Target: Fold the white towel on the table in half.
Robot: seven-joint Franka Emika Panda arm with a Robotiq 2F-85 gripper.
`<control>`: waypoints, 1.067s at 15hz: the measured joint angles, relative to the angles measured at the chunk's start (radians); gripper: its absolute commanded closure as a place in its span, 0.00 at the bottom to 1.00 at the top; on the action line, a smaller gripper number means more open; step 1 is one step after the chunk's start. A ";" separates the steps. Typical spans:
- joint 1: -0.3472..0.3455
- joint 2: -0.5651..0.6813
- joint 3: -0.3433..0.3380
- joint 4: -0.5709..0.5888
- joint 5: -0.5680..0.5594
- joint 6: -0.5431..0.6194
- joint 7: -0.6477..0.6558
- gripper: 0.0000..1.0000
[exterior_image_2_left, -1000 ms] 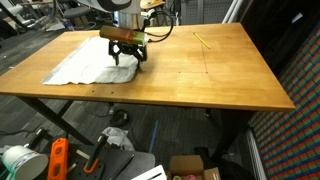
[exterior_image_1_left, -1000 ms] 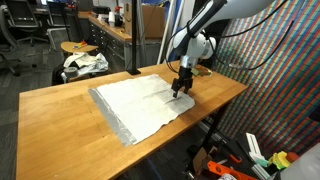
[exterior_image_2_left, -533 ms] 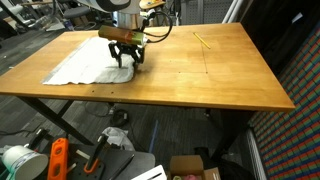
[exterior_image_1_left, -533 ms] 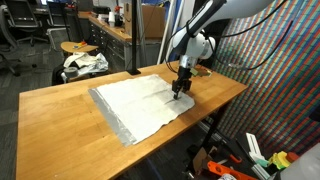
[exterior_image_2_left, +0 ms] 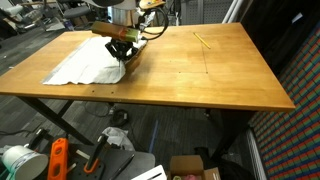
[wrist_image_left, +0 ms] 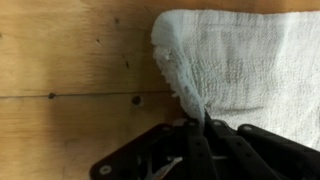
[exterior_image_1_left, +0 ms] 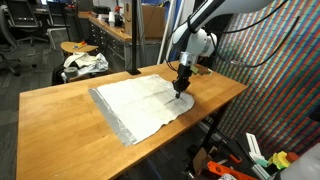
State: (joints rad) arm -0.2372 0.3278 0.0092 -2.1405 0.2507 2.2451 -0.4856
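Note:
The white towel (exterior_image_1_left: 135, 100) lies spread flat on the wooden table (exterior_image_1_left: 60, 125) in both exterior views, and shows as a lighter patch (exterior_image_2_left: 85, 62) from the opposite side. My gripper (exterior_image_1_left: 180, 89) stands at the towel's edge nearest the table's right side, pointing down. In the wrist view the towel (wrist_image_left: 250, 60) fills the upper right, and a pinched ridge of its edge runs down into my gripper (wrist_image_left: 203, 122). The black fingers (wrist_image_left: 190, 150) are shut together on that fold of cloth.
A thin yellow stick (exterior_image_2_left: 203, 40) lies on the far part of the table. A stool with crumpled cloth (exterior_image_1_left: 84, 62) stands behind the table. Clutter, boxes and an orange tool (exterior_image_2_left: 58, 160) lie beside the table.
The gripper's fingers have gone from wide open to shut, pinching the towel's edge. The arm has stayed over the same spot, and the towel is slightly gathered at the grip.

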 measured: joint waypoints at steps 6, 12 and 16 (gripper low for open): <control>0.059 -0.164 0.000 -0.158 0.000 0.127 0.089 0.99; 0.216 -0.338 0.036 -0.415 -0.222 0.453 0.353 0.99; 0.262 -0.422 0.092 -0.527 -0.563 0.543 0.693 0.99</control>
State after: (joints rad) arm 0.0245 -0.0942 0.1015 -2.6679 -0.3123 2.7881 0.2072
